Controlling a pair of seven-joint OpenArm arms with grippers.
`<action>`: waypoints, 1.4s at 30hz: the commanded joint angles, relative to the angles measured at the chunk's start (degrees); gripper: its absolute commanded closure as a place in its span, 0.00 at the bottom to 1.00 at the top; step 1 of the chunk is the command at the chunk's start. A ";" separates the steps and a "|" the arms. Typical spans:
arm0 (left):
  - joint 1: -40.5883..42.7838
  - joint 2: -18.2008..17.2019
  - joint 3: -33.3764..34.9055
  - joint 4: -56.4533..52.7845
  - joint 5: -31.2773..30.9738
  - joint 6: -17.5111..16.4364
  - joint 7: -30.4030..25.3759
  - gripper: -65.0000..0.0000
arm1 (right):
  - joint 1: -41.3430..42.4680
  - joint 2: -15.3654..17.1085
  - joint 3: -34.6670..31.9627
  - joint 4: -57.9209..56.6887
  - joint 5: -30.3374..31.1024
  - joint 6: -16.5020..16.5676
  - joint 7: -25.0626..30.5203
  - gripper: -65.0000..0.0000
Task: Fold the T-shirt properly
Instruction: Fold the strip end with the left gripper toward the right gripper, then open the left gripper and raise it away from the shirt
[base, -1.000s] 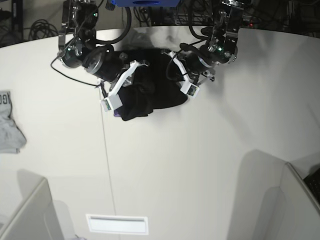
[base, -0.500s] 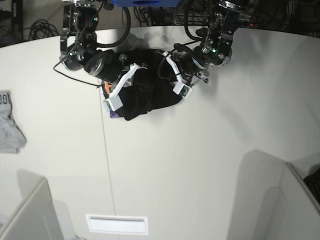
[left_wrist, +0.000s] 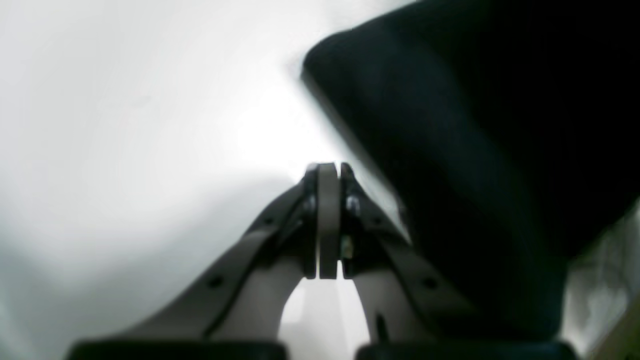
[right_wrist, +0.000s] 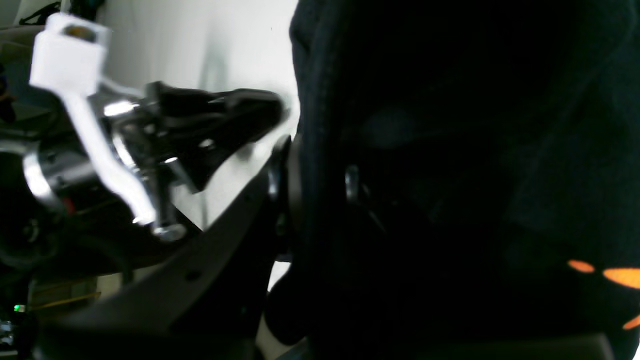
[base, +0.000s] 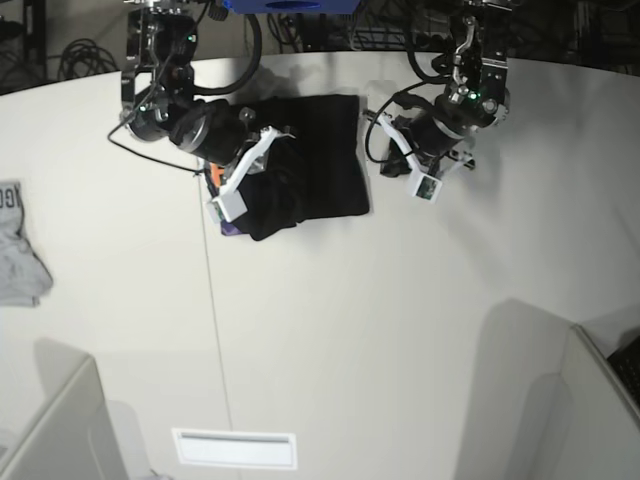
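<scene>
folding: the black t-shirt (base: 318, 150) lies at the far middle of the white counter (base: 400, 330), partly folded into a rough dark block, flat on its right part in the base view and bunched into a lump at its near-left corner.
print: a sliver of orange shows at the shirt's left edge in the base view, and orange flecks show in the right wrist view; most of the print is hidden.
right hand: the right hand (right_wrist: 312, 187) is closed on a thick fold of the t-shirt, cloth filling the gap between its fingers, at the bunched left side.
left hand: the left hand (left_wrist: 328, 220) has its fingers pressed together with nothing between them; it hangs over bare counter just beside the shirt's right edge, clear of the cloth.
step in hand: judged, the right hand is carrying or setting the left part of the shirt over the rest.
doing it well: lay the held fold so its edge runs parallel to the flat side, lower it before letting go so the lump spreads out, and keep the left hand off the cloth or use it to pin the flat edge.
risk: the bunch may stay crumpled if dropped from height.
other things: a small grey garment (base: 20, 250) lies well apart at the counter's left edge.
</scene>
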 joint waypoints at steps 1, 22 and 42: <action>1.15 -0.96 -1.20 2.10 -0.35 -0.21 -0.93 1.00 | 0.38 -0.11 -0.20 0.88 1.28 0.28 0.95 1.00; 14.25 -2.27 -38.82 2.80 -0.53 -13.13 -1.01 1.00 | 1.70 -0.28 -0.46 0.79 1.19 0.28 0.33 1.00; 13.81 -2.27 -38.38 -0.45 -0.53 -13.13 -1.01 1.00 | 3.37 -0.63 -0.46 0.79 1.19 0.28 -3.36 1.00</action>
